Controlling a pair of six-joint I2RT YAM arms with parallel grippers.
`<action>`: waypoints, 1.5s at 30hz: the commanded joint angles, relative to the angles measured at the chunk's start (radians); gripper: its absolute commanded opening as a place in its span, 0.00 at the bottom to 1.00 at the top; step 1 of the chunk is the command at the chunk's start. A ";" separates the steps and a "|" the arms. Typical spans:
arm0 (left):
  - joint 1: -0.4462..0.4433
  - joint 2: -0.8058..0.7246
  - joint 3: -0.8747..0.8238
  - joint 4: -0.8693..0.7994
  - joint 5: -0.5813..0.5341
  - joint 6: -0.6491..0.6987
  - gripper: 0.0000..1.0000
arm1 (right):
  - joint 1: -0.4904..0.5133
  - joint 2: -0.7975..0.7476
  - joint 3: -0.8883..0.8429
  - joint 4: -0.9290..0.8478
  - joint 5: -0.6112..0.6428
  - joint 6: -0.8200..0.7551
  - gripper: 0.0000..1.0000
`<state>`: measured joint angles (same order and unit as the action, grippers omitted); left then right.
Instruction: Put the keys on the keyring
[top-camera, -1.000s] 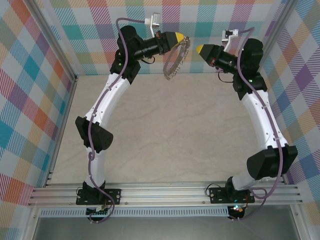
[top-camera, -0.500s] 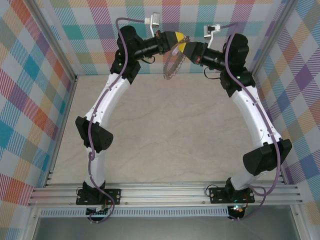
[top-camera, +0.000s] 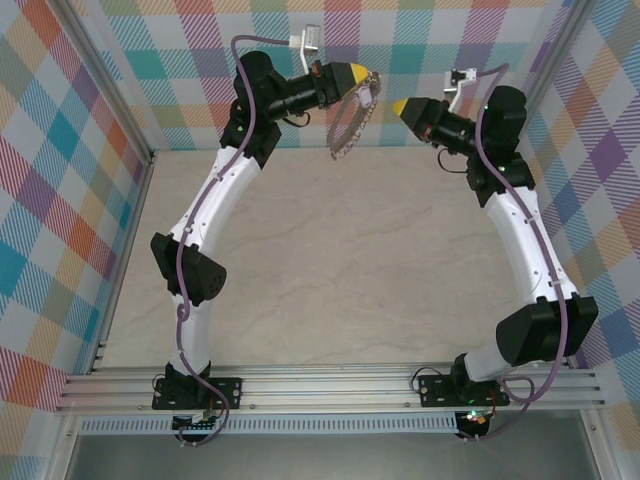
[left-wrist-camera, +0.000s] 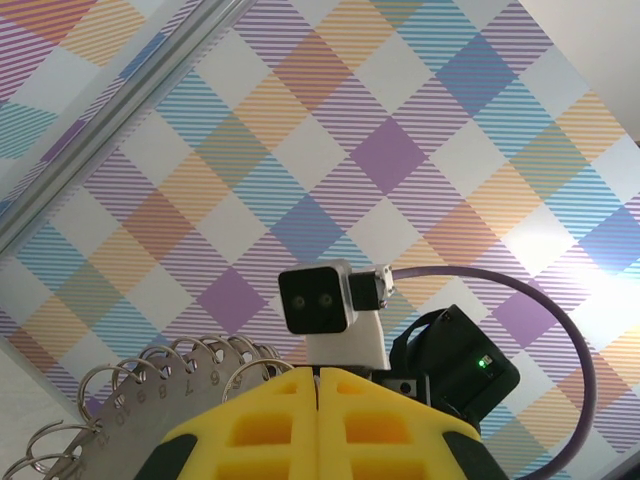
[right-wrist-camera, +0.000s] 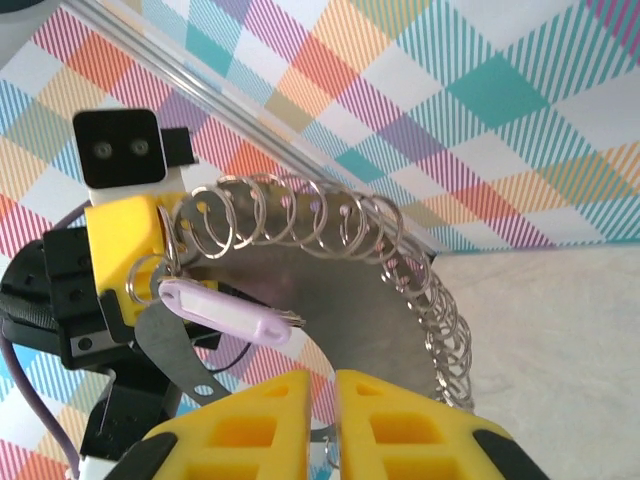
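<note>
Right gripper (top-camera: 397, 105) has backed off to the right since half a second ago, when it was pushed up against the ring; now there is clear air between them. Its jaws stand a narrow crack apart (right-wrist-camera: 322, 385), nothing in them. Left gripper (top-camera: 360, 76) hasn't moved, fingers pressed together (left-wrist-camera: 318, 385), pinching the keyring (top-camera: 348, 125), which hangs below it, high near the back wall. In the right wrist view the key (right-wrist-camera: 235, 312) dangles on the keyring (right-wrist-camera: 330, 215), just beside the left claw.
</note>
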<state>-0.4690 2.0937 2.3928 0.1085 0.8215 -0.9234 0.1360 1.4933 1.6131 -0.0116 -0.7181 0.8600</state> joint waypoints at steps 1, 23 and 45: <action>-0.009 -0.016 0.039 0.069 0.018 0.012 0.00 | 0.005 -0.018 0.032 0.110 -0.004 0.067 0.18; -0.010 -0.004 0.039 0.055 -0.031 0.006 0.00 | 0.084 0.138 0.157 0.383 0.037 0.346 0.33; -0.010 0.000 0.038 0.063 -0.026 0.003 0.00 | 0.109 0.182 0.192 0.373 0.027 0.350 0.30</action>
<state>-0.4698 2.0937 2.3928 0.1085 0.7982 -0.9234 0.2375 1.6665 1.7741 0.3183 -0.6891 1.1976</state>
